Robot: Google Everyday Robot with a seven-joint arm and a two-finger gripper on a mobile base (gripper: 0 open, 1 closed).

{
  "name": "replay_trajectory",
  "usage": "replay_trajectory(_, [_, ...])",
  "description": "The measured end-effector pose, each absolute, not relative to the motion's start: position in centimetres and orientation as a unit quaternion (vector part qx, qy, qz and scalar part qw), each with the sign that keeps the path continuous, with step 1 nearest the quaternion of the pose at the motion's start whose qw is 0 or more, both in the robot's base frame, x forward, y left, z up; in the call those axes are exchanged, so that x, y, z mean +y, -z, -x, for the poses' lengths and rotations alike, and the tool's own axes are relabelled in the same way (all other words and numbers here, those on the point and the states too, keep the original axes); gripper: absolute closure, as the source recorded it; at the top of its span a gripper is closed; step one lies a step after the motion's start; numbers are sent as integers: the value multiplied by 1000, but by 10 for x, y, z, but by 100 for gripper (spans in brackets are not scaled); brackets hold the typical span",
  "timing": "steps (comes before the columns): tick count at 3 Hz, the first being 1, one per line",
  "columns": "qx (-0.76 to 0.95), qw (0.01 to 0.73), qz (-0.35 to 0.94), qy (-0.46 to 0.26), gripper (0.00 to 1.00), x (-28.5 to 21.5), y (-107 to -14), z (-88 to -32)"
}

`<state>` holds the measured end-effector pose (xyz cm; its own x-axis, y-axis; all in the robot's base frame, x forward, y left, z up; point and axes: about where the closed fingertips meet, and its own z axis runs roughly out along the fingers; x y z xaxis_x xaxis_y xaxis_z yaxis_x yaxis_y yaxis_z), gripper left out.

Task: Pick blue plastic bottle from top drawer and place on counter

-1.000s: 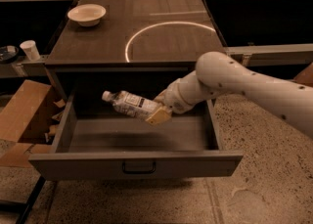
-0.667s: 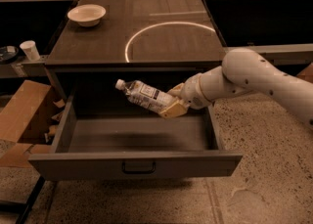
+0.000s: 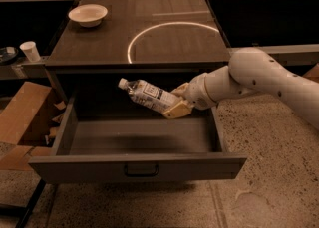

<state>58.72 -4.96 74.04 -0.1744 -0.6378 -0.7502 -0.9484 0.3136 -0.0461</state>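
My gripper (image 3: 177, 104) hung over the open drawer, just under the front edge of the counter, its tan fingers closed around the lower end of the small clear plastic bottle with the white cap and printed white label (image 3: 148, 95). From this angle the bottle's base was buried in my fingers, so I could not tell how deep the grip went; it looked firm enough.

The bottle lay tilted, cap up and to the left, base down toward my wrist, and it was clear of the floor of the wide shallow grey drawer with the small dark bar handle (image 3: 137, 168). A second earlier it had sat lower and further left, closer to the drawer's inside. Since then I had raised it and drawn it a little to the right. I judged the pick done and the carry begun.

The dark grey-brown flat tabletop with the thin white arc (image 3: 164, 48) was above and behind the bottle, and its edge overhung the back of the drawer, so I would likely have to pull outward before rising. A shallow white bowl (image 3: 87, 14) stood at the tabletop's far left corner, well apart from the arc.
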Motion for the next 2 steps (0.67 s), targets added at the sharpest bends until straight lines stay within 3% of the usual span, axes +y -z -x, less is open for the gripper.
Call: replay_trajectory(2, [724,407,533,-160,100,-63,-886,-617])
